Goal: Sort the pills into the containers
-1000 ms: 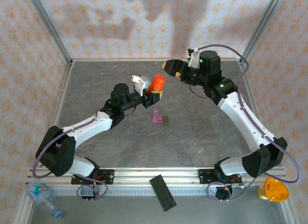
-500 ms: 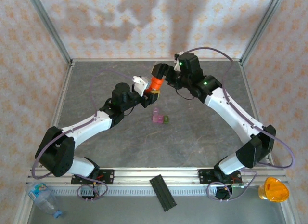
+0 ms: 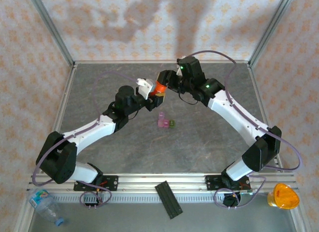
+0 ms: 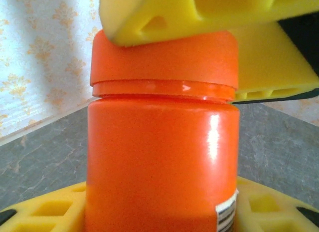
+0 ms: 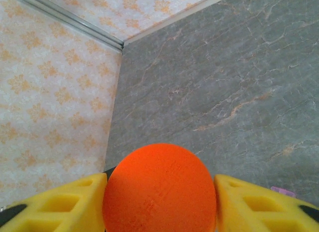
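Bottle (image 4: 159, 167) gripped by left gripper (image 3: 158, 95), right gripper (image 3: 164, 79) pinching its cap (image 5: 159, 189); cap not yet off, containers (image 3: 165, 123) near left gripper, sorting apparently not started

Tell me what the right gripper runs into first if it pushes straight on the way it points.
The cap of the orange bottle, right away: it sits between the fingers of the right gripper, apparently pressed to its sides. The left gripper holds the bottle below.
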Robot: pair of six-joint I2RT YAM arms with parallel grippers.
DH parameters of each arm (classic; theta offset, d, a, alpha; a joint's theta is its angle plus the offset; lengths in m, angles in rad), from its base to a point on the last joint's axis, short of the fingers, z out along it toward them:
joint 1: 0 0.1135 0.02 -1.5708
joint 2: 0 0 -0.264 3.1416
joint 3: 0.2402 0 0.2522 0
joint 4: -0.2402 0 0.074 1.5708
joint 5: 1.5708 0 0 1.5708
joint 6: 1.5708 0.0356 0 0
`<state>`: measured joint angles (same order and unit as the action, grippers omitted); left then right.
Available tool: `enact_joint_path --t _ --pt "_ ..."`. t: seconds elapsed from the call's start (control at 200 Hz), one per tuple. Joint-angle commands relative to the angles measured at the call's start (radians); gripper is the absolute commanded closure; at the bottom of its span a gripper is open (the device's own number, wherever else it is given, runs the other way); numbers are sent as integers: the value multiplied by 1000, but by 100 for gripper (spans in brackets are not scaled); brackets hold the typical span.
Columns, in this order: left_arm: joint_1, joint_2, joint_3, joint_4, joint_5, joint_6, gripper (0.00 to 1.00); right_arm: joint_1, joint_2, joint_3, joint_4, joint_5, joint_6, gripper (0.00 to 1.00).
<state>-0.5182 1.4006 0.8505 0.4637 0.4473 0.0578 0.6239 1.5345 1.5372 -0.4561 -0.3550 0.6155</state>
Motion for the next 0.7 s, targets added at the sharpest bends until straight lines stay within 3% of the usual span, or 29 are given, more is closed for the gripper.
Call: enact_joint_path --t 0.0,0.2,0.405,0.545,0.616,0.696 --pt "-14 -35 35 52 -1 1 100 5 -1 -7 23 -20 -32 56" --pt "-14 -54 35 46 42 -22 100 -37 -24 -60 69 -126 -187 62" --pt "-3 -85 21 121 215 -159 100 -177 -95 -180 279 -505 -402 61" --pt "3 -76 -1 252 282 -296 100 -211 -63 -115 236 -618 -429 60" --pt "3 -70 -8 266 262 -306 100 -211 -51 -89 213 -619 -418 55" --pt "3 -69 -6 224 219 -263 100 -213 -69 -72 185 -549 -379 34"
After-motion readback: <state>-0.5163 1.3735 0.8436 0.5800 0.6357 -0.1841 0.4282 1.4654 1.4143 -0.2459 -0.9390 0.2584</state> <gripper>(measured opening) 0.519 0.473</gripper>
